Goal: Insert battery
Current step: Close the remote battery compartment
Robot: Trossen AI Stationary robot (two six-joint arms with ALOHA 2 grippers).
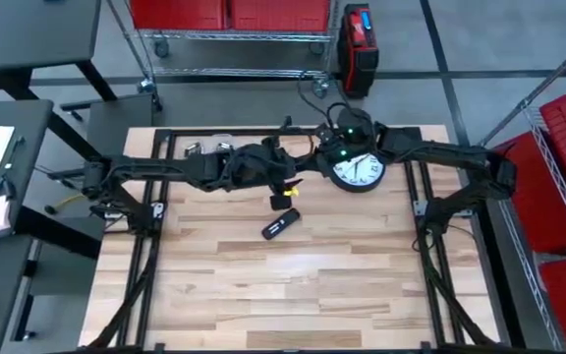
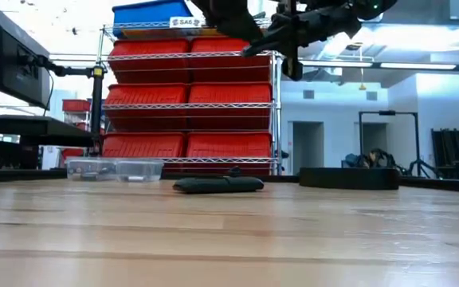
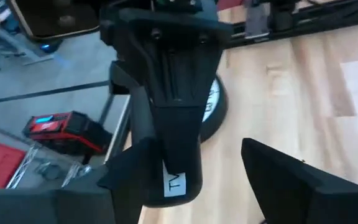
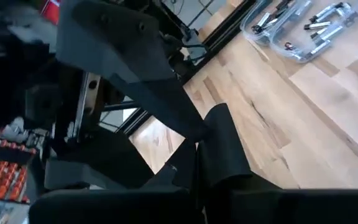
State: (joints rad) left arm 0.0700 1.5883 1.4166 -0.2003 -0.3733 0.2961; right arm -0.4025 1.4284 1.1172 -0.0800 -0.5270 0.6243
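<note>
High over the table's far middle, my right gripper (image 1: 314, 165) is shut on a black remote-like bar (image 3: 180, 163) with a white "TV" label. My left gripper (image 1: 288, 187) is open, and its two fingers (image 3: 277, 177) stand on either side of the bar's labelled end. Whether the other finger (image 3: 132, 171) touches the bar, I cannot tell. In the low view both grippers (image 2: 293, 36) hang well above the wood. A second black bar (image 1: 281, 224) lies flat on the table. Small metal cylinders lie in clear trays (image 4: 303, 25) at the far left. My right gripper holds the black bar by its upper part (image 3: 178, 115), coming from the table's right. Its own body hides the exact place of contact. The labelled end (image 3: 176, 185) sticks out past the fingers, and the bar is lifted clear of the table.
A round clock (image 1: 359, 170) lies flat, face up, at the far right of centre, under the right arm. The clear trays (image 1: 207, 147) stand at the far left edge. The near half of the wooden table (image 1: 293, 295) is bare wood.
</note>
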